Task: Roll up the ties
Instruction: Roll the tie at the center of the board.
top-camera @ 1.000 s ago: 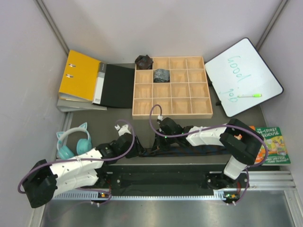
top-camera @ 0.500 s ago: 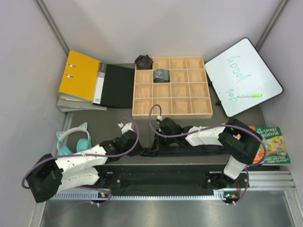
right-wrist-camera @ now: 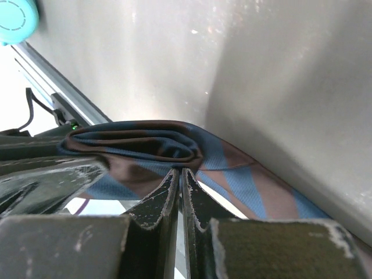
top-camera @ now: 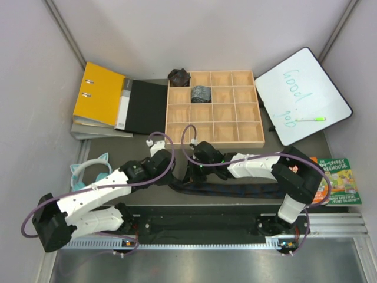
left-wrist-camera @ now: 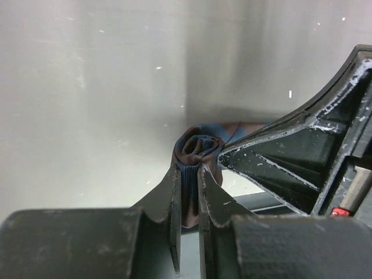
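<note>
A dark striped tie (top-camera: 235, 190) lies as a long strip along the table in front of the arm bases. Its left end is coiled (left-wrist-camera: 198, 147) and both grippers pinch it. My left gripper (left-wrist-camera: 187, 170) is shut on the coil's folds. My right gripper (right-wrist-camera: 179, 172) is shut on the blue-and-brown fabric (right-wrist-camera: 139, 146) just under the roll. In the top view the left gripper (top-camera: 175, 173) and right gripper (top-camera: 191, 171) meet tip to tip. A brownish-black rolled tie (top-camera: 179, 76) and a greyish rolled tie (top-camera: 201, 93) sit in the wooden tray (top-camera: 214, 143).
Just beyond the grippers stands the compartment tray. A yellow binder (top-camera: 97, 94) and black folder (top-camera: 147, 107) lie at the back left, teal headphones (top-camera: 88, 174) at the left. At the right are a whiteboard (top-camera: 300, 94) with a green marker (top-camera: 310, 118) and a book (top-camera: 337, 180).
My left gripper has shut on the tie's coiled end. Both grippers have moved away from the bases toward the tray, and the tie's strip now shows along the table.
</note>
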`<action>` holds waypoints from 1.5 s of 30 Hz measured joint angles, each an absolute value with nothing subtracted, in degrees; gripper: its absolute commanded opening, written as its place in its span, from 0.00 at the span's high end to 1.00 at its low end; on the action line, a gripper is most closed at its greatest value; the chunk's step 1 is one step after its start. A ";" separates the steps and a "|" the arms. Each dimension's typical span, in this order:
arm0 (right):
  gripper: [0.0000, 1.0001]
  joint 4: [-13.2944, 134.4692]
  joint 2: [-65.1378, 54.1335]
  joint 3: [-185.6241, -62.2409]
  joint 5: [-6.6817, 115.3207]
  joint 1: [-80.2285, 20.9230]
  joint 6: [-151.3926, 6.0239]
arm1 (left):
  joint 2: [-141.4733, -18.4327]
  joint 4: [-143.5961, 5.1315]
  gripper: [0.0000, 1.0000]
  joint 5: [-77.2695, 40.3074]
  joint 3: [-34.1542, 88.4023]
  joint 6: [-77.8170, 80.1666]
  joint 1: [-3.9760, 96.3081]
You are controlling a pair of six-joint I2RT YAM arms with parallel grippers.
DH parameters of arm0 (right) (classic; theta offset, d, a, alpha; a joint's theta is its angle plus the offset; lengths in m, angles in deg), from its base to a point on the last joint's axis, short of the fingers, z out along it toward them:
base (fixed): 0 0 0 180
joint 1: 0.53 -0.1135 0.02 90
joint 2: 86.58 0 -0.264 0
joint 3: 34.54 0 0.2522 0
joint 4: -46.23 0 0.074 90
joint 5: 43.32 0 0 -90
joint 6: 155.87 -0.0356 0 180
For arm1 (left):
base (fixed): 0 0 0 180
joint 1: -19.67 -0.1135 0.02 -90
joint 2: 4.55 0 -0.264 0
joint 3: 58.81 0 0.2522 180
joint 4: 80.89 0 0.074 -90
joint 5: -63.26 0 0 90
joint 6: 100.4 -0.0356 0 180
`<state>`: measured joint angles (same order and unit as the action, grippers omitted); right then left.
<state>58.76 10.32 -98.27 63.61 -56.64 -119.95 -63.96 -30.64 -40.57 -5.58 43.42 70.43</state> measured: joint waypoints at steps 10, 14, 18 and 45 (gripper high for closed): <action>0.94 58.84 12.09 -99.45 64.90 -56.67 -120.13 | -66.35 -24.52 1.00 -42.69 -1.84 42.08 70.49; 0.94 58.63 12.90 -99.45 65.55 -56.67 -120.61 | -68.34 -23.45 1.00 -43.12 -0.77 42.11 71.24; 0.94 57.60 13.84 -99.45 66.23 -56.67 -121.40 | -70.22 -22.84 1.00 -44.15 0.73 42.19 72.48; 0.93 53.66 14.43 -95.19 68.20 -54.94 -122.97 | -85.84 -26.09 1.00 -47.21 6.70 46.72 82.08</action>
